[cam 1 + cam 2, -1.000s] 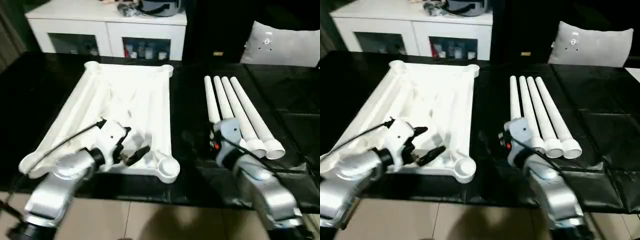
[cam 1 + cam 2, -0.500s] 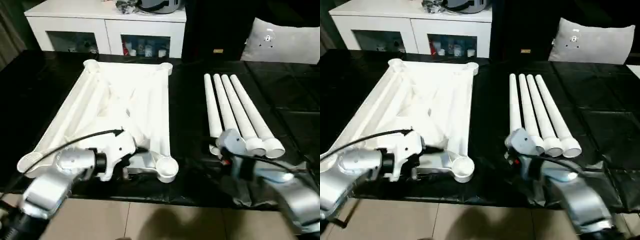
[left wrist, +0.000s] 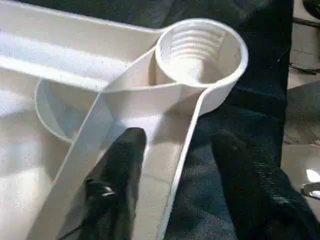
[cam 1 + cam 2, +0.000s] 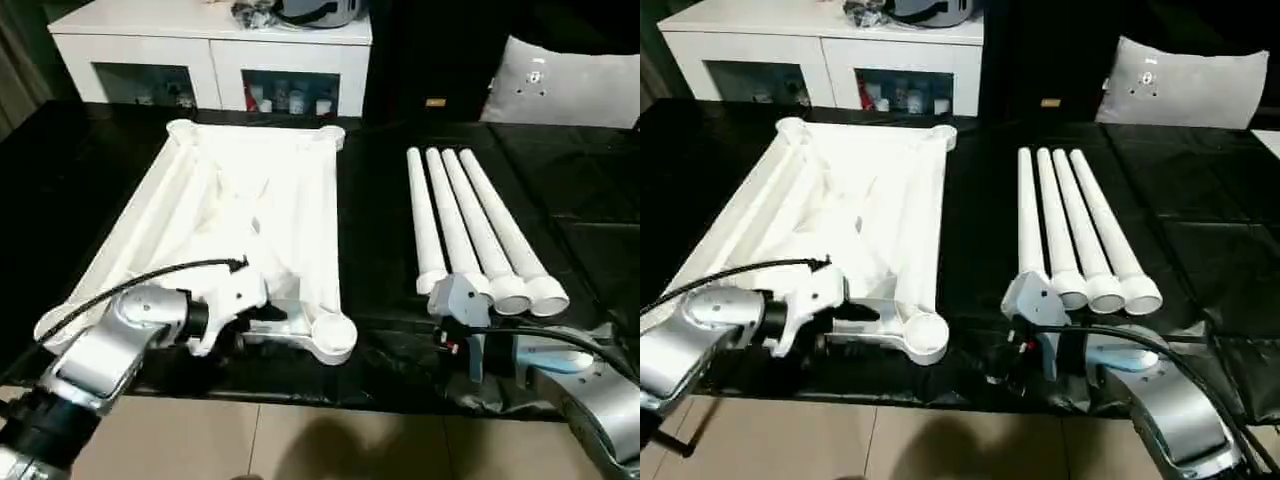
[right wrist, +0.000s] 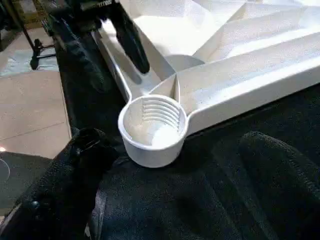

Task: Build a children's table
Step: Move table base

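The children's table lies in parts on a black surface. Its white top [image 4: 250, 200] rests upside down, ribbed side up. Four white legs [image 4: 470, 220] lie side by side to its right. My left gripper [image 3: 177, 137] is at the top's near rim, beside the near-right corner socket [image 3: 200, 50]. It is open, with one black finger [image 3: 122, 170] inside the rim wall and the other outside, and gaps show on both sides. My right gripper [image 5: 172, 140] is open low near the front edge, facing that same socket [image 5: 152, 122] from the right without touching it.
A white low cabinet [image 4: 210, 50] with glass doors stands behind the table, with dark items on top. A grey cushion [image 4: 560, 90] sits at the back right. The black surface's front edge [image 4: 330, 395] runs just below both grippers, with tiled floor beyond.
The left gripper has dropped to the near rim and its fingers have narrowed around the wall. The right arm has pulled back from the legs' ends and turned towards the corner socket.
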